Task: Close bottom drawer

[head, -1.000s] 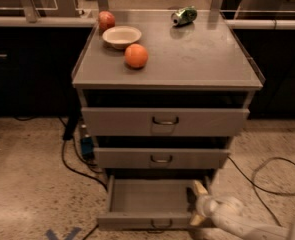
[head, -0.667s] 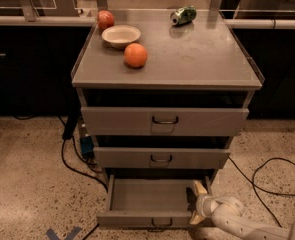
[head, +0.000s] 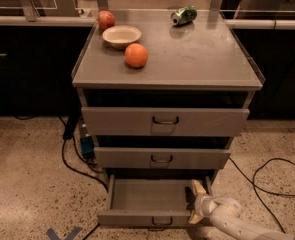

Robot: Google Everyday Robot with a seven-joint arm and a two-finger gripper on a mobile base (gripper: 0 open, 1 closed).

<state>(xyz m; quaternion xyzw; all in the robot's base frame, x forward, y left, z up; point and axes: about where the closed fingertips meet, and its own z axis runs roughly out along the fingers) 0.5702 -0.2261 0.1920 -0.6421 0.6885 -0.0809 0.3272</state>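
The bottom drawer (head: 147,199) of the grey cabinet is pulled out, its plain grey tray empty. Its narrow front (head: 137,219) faces me with a small dark wire handle (head: 161,221) at centre. My gripper (head: 197,202) sits at the drawer's right front corner, its pale fingertips (head: 197,188) one behind the front panel and the other at its front. The white arm (head: 237,224) runs off to the lower right.
The middle drawer (head: 162,158) and top drawer (head: 165,121) stand slightly out above. On the cabinet top (head: 202,59) are an orange (head: 136,55), a bowl (head: 121,35), an apple (head: 106,19) and a green can (head: 183,15). Cables (head: 267,174) lie on the floor on both sides.
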